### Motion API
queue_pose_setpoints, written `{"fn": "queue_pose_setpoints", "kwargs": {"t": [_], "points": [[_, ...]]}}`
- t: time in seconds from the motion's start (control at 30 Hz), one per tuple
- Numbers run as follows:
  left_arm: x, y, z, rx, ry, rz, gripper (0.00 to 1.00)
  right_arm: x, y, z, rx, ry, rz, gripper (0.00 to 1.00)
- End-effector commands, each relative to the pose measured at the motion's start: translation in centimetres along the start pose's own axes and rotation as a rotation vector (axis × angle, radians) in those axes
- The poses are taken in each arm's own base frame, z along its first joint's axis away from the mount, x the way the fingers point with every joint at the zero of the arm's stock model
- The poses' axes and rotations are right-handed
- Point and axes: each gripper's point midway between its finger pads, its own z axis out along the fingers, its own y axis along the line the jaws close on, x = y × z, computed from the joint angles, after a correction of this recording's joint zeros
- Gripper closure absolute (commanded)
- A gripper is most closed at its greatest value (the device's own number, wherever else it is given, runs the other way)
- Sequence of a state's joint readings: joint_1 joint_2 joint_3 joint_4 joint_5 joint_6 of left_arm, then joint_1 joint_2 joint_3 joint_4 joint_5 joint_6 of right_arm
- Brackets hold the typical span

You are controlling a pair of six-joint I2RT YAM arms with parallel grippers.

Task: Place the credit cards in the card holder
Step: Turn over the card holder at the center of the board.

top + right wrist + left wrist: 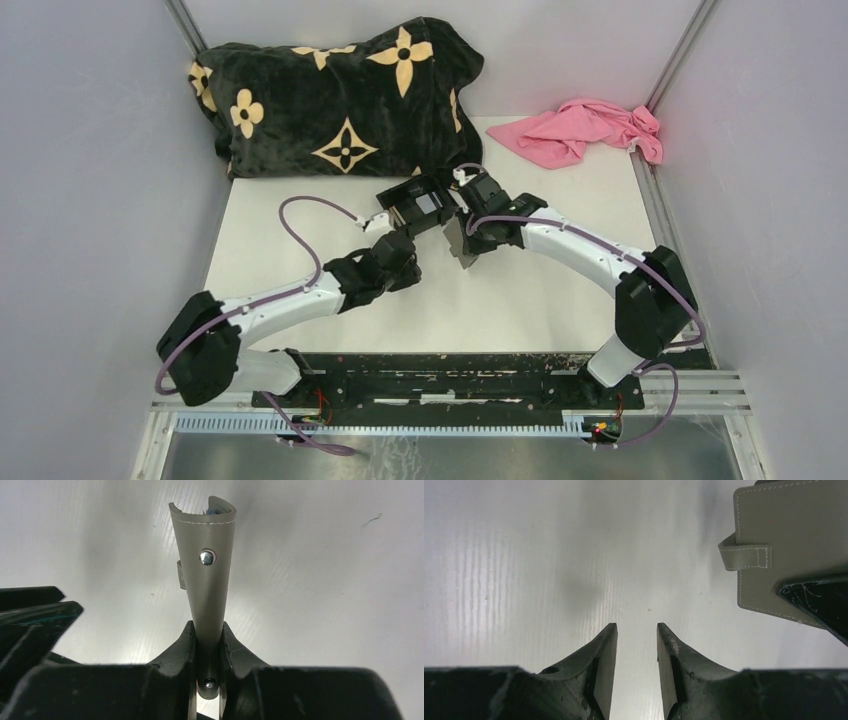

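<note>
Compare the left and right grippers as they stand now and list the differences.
Left gripper: jaws apart, nothing between them. Right gripper: jaws closed on the grey wallet.
The left gripper faces bare table, with the wallet off to one side. The right gripper holds the wallet pointing straight out from its jaws, with a metal snap stud showing.
Shared: both are black, two-fingered and over the white table.
</note>
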State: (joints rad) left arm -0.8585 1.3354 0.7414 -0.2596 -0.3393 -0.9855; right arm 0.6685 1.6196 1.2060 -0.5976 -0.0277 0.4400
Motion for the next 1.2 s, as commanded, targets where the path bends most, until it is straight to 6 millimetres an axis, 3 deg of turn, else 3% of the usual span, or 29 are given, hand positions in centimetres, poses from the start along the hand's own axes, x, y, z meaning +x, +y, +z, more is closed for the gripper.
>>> {"fn": "queue_pose_setpoints", "kwargs": {"t": [0.0,0.27,0.5,0.77,1.07,1.17], "points": [[-2.0,1.3,-1.9,-0.033,-0.086,-0.027,0.57,0.0,-2.0,-2.4,0.289,0.007,-0.213,0.99],[-0.6,5.2,-3.5,-0.067,-0.107,-0.118,0.58,2.0,-1.3,-0.9,0.593,0.041,-0.488,0.99],[-0.5,8.8,-5.2,-0.131,-0.163,-0.186,0.58,4.2,1.9,1.7,0.549,0.05,-0.52,0.97],[-0.8,9.5,-5.7,-0.142,-0.185,-0.204,0.58,6.9,6.3,3.3,0.412,0.106,-0.524,0.63],[-0.2,9.6,-5.3,-0.143,-0.167,-0.207,0.58,7.8,8.0,2.7,0.336,0.114,-0.481,0.51],[-0.3,9.3,-5.3,-0.141,-0.165,-0.201,0.59,7.3,8.6,2.0,0.308,0.094,-0.466,0.38]]}}
